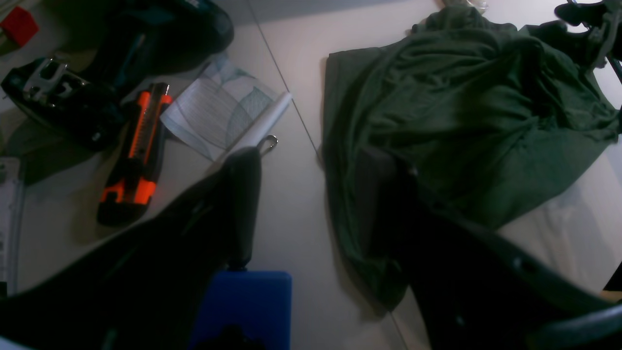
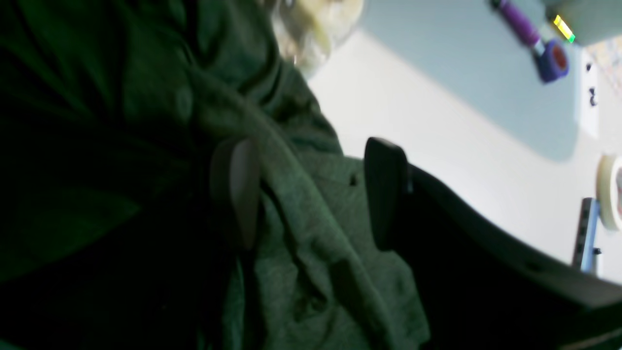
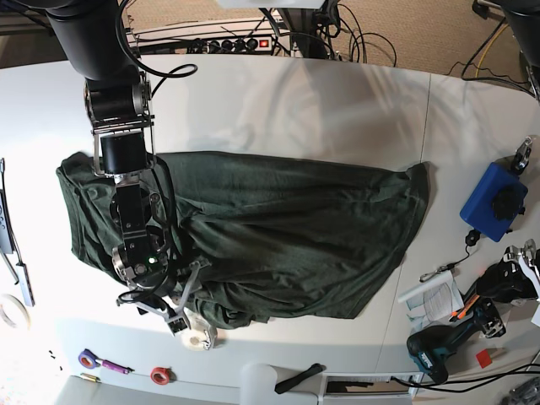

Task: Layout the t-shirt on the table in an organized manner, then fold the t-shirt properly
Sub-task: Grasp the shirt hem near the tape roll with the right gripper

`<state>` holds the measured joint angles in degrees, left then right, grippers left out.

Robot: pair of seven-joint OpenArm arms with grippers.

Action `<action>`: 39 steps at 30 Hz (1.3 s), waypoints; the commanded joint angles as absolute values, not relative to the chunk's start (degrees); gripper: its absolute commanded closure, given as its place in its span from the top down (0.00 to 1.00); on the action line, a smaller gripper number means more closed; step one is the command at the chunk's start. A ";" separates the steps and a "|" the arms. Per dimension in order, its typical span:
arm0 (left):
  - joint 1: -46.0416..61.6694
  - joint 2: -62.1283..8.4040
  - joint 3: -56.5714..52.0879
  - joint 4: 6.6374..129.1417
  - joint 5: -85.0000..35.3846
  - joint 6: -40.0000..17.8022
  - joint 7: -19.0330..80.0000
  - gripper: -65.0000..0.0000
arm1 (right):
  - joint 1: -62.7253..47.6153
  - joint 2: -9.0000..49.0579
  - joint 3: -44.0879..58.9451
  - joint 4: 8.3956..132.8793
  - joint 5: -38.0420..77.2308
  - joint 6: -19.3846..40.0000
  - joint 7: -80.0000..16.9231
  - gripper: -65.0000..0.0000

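The dark green t-shirt [image 3: 295, 228] lies spread but rumpled across the white table [image 3: 278, 101], bunched at its left end. My right gripper [image 3: 177, 305] is above that bunched end near the front edge. In the right wrist view its fingers [image 2: 386, 189] stand apart, and a raised fold of the t-shirt [image 2: 301, 233] runs loosely between them. My left gripper [image 1: 313, 194] hangs open and empty over the table [image 1: 286, 63], at the t-shirt's [image 1: 461, 121] side edge. Its arm shows only in part in the base view.
An orange utility knife [image 1: 138, 150], a booklet [image 1: 223, 116] and a black drill [image 3: 434, 350] lie beside the left gripper, a blue box [image 1: 243, 306] just under it. A white roll [image 3: 198, 339], purple marker [image 3: 101, 363] and red roll [image 3: 159, 374] lie near the right gripper.
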<state>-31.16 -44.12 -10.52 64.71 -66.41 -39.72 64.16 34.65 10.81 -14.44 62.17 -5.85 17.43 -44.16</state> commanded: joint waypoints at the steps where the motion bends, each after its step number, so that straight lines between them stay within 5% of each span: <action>1: -32.86 -45.41 -11.00 65.49 -67.51 -40.00 62.48 0.47 | 36.86 11.05 -14.22 61.91 -6.04 16.91 -42.61 0.52; 8: -32.86 -45.41 -11.00 65.49 -67.48 -40.00 61.95 0.47 | 36.99 11.09 -14.20 57.52 -8.60 16.58 -40.10 0.50; 14: -32.86 -45.41 -11.00 65.49 -67.24 -40.00 61.89 0.47 | 37.01 11.11 -14.20 57.52 -12.45 15.86 -40.07 0.00; 28: -32.86 -45.41 -11.00 65.49 -67.00 -40.00 61.89 0.47 | 35.09 11.11 -14.20 70.19 -21.63 0.16 -45.63 0.00; 39: -32.86 -45.43 -11.00 65.49 -66.83 -40.00 61.89 0.47 | 26.72 11.11 -14.20 92.12 -21.50 0.71 -52.93 0.00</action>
<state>-31.14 -44.14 -10.52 64.75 -65.78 -39.72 63.35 24.88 10.79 -14.37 91.24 -20.93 1.23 -54.39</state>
